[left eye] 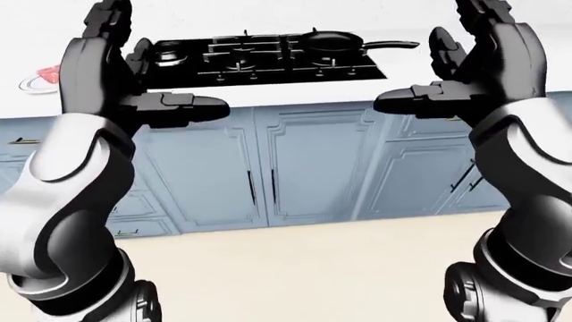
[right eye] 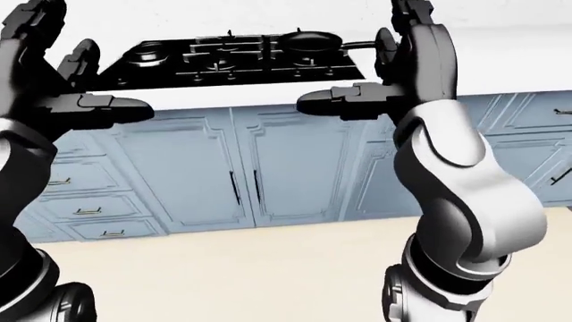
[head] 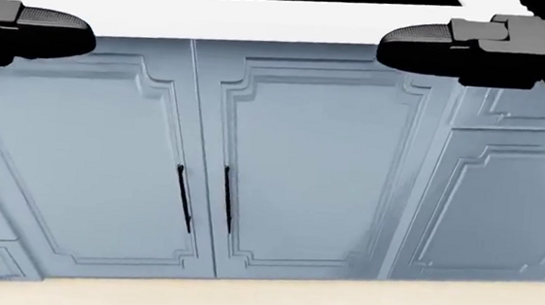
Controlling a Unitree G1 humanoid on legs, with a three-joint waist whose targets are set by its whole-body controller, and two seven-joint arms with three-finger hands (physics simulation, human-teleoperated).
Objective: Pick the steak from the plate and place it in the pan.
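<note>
A small reddish steak [left eye: 46, 72] is seen on a white round plate [left eye: 29, 84] at the far left edge of the left-eye view, on the white countertop [left eye: 295, 88], left of the black gas hob [left eye: 259, 57]; it is largely hidden by the left arm. It is judged light, soft and limp, possibly slippery; a pinch across its middle is advised. A black frying pan [left eye: 332, 43] sits on the hob's upper right burner. The left hand [left eye: 121, 74] and right hand [left eye: 469, 64] are raised, fingers spread apart, thumbs pointing inward, nothing held
</note>
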